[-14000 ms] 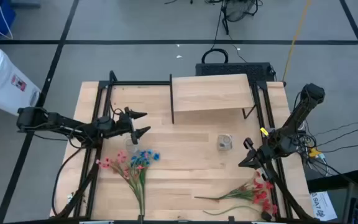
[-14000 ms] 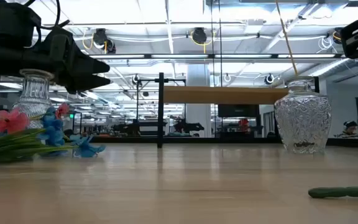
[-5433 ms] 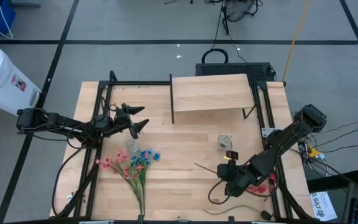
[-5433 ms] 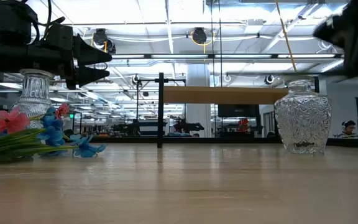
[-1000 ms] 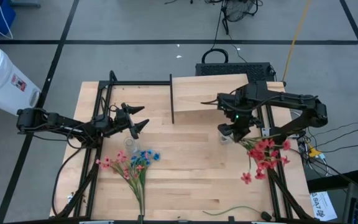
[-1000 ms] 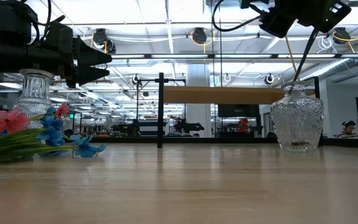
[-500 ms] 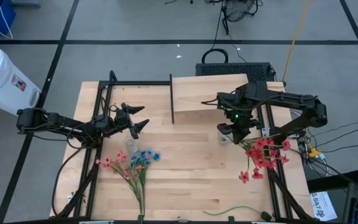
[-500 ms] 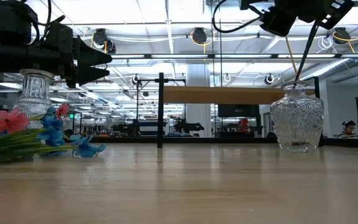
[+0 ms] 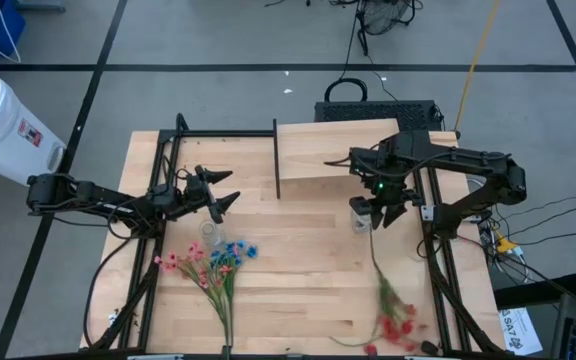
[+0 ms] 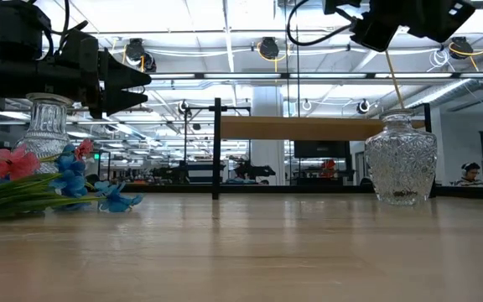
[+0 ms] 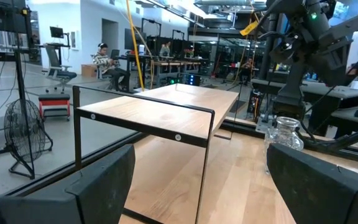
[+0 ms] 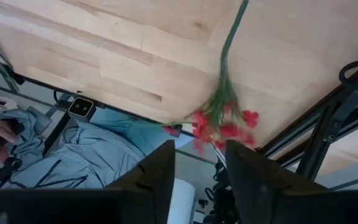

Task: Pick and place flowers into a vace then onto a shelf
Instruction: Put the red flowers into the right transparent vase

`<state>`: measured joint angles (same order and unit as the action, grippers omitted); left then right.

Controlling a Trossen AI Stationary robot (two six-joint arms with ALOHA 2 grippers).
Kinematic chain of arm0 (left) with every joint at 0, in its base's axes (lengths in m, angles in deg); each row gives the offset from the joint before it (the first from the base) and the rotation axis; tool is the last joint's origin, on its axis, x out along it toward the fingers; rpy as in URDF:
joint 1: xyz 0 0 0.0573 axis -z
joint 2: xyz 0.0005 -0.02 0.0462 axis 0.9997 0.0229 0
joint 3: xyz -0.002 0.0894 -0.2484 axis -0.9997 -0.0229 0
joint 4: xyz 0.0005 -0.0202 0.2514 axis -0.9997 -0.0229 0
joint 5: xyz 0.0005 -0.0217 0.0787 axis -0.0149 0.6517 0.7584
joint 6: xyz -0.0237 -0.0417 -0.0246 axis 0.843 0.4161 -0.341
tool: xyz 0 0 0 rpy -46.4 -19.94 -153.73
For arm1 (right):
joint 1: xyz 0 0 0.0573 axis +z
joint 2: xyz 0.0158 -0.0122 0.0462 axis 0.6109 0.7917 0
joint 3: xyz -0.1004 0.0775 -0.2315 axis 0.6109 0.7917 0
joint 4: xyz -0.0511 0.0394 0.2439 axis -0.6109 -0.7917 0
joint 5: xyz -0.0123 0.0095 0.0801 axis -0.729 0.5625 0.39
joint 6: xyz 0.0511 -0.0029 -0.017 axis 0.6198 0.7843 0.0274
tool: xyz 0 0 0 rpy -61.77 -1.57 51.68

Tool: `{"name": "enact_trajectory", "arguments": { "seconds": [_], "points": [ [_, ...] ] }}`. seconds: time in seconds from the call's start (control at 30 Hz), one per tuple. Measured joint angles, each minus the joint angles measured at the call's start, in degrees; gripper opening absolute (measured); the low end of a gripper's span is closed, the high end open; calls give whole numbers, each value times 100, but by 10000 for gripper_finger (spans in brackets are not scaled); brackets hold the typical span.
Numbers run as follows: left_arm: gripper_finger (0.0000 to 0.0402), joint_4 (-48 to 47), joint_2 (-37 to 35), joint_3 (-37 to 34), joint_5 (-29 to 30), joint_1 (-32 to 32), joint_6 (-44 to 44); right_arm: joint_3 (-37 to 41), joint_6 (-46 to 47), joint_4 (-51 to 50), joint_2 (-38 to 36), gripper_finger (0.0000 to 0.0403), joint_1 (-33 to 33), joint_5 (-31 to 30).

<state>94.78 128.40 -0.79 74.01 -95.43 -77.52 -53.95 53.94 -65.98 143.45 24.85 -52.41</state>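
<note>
Red artificial flower spray (image 9: 396,322) on a long green stem: falling toward the wooden tabletop near its front right corner, blossoms toward the front edge, stem running back toward the small clear cut-glass vase (image 9: 361,218). Vase upright, just in front of the shelf. Mixed pink, red and blue flower bunch (image 9: 211,265): lying front left. Light wood shelf on thin black legs (image 9: 338,150): at the table's rear centre.

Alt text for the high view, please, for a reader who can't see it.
Seen from above, the right end effector hangs over a small glass vase in front of the shelf, while a red flower spray falls below it toward the table's front edge. The left end effector waits open above pink and blue flowers.
</note>
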Motion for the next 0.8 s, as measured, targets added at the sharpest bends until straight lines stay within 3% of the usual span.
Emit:
{"name": "enact_trajectory", "arguments": {
  "seconds": [0.17, 0.3, 0.53, 0.8],
  "points": [
    [365, -9, -2, 2, 0, 0, -13, 0, -40, -3, 0, 143, 174, -8],
    [365, -85, 0, 2, 0, 0, -13, 0, -523, -2, 0, 130, 729, -82],
    [365, -239, 0, 0, 0, 0, 109, 51, -1292, 111, -4, 108, 2066, -1513],
    [365, -238, 0, 0, -2, 2, 275, 1467, 490, 3055, -77, 120, 2974, -1316]
  ]
}}
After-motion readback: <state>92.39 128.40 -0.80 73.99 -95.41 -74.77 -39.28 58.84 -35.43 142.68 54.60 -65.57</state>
